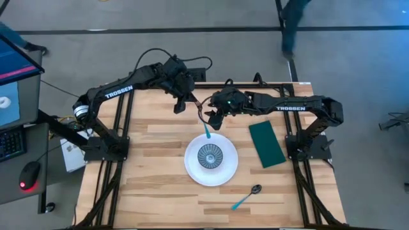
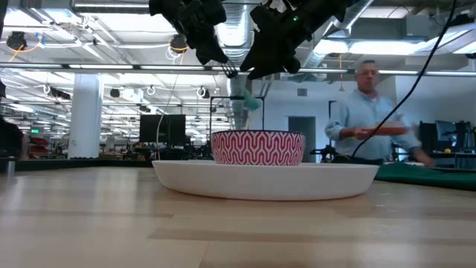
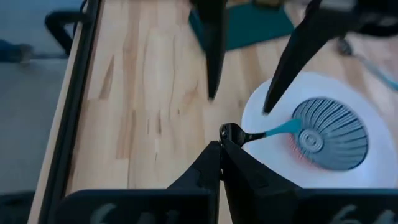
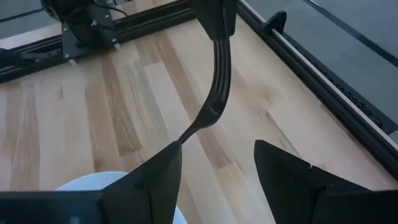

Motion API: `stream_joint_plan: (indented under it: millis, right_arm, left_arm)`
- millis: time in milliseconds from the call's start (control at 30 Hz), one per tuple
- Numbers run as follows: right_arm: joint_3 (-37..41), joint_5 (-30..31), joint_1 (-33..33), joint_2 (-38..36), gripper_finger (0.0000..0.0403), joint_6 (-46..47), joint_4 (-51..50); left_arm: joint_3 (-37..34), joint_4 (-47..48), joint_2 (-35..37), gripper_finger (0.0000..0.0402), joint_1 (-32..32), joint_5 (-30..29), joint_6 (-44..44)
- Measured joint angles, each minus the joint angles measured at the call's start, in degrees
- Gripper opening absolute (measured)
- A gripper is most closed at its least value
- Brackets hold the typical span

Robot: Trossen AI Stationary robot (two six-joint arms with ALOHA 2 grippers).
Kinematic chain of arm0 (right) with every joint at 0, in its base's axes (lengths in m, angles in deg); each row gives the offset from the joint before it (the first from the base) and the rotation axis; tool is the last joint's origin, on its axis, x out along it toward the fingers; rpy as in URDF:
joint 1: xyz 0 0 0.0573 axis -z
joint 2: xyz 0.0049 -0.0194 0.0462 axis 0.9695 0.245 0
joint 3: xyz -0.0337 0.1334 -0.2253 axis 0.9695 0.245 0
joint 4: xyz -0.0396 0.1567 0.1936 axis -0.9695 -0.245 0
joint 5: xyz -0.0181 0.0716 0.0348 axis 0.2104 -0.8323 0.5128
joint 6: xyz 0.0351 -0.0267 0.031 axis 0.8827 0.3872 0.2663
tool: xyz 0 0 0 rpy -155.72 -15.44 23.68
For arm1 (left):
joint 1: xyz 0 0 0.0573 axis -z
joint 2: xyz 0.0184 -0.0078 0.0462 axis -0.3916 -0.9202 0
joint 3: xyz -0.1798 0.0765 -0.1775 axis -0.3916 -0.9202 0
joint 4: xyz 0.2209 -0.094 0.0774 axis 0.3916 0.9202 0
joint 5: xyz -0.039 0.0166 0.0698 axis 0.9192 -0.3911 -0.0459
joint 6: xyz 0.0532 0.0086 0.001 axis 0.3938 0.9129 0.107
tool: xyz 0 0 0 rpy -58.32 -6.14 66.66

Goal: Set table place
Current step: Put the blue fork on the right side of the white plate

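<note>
L gripper point(image 3: 220, 148) pinches fork point(image 3: 273, 131) (turquoise handle) over round white plate point(image 3: 264, 99).

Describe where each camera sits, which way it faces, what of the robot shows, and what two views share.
High view: above the table, looking straight down; both arms show.
Low view: at table-top height, looking level past the plate into the room; both arms overhead.
Left wrist view: on the left wrist, facing the left gripper, shut on the fork.
Right wrist view: on the right wrist, facing the open right gripper and the table.
Shared: high and low views show the bowl on the plate.
</note>
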Motion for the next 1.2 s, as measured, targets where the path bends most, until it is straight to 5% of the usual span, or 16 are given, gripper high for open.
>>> stream_joint_plan:
  millis: [733,867,1067,1200]
  right_arm:
    - [0.0,-1.3,-0.5,0.0,0.0216,2.1,-0.7]
    - [0.0,-1.4,-0.5,-0.1,0.0169,3.2,-1.8]
    - [0.0,-0.8,-0.4,-0.1,0.0029,3.3,-4.1]
    - [0.0,-1.4,-0.2,-0.1,0.0025,3.8,-4.4]
  left_arm:
    - [0.0,-7.0,0.0,0.0,0.2,4.6,-1.5]
    - [0.0,-8.5,0.0,0.0,0.2,4.5,-1.5]
    - [0.7,-7.6,0.0,0.0001,0.3,3.9,-1.6]
    - [0.8,-7.5,0.1,0.0001,0.3,2.9,-1.6]
